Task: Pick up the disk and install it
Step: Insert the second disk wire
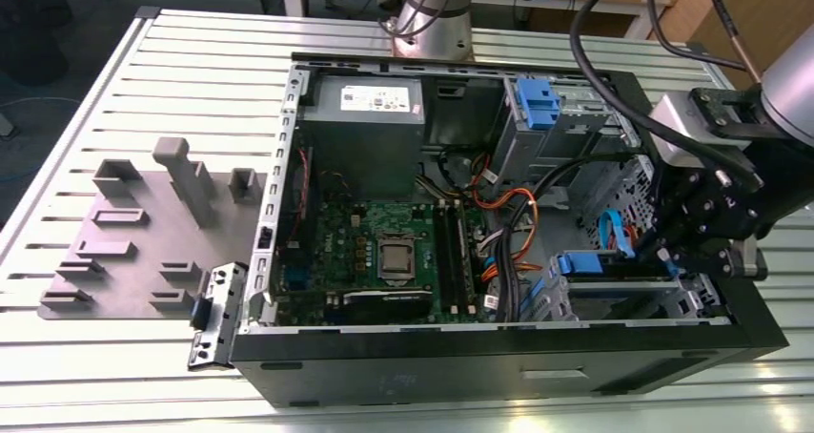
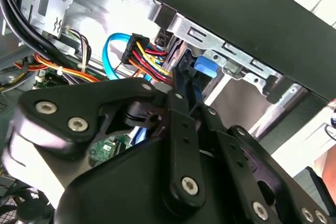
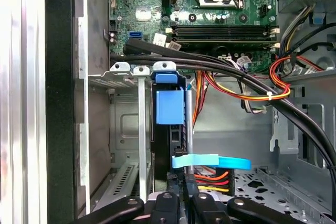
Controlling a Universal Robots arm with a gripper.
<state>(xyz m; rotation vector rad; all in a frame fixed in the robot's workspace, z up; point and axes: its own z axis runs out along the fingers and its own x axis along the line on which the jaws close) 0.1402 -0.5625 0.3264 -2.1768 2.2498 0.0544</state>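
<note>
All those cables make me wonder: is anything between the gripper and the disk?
Nothing clearly. The gripper is right at the disk, standing in the cage. A blue cable and coloured wires run close beside its tip.

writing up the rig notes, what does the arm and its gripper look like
The arm is a silver-grey metal column at the base, with a light grey rounded segment toward the wrist. Thick black cables loop along it to a grey block. The gripper is matte black: angular linkage bars joined by silver screws and pivot pins, seen in both wrist views.
</note>
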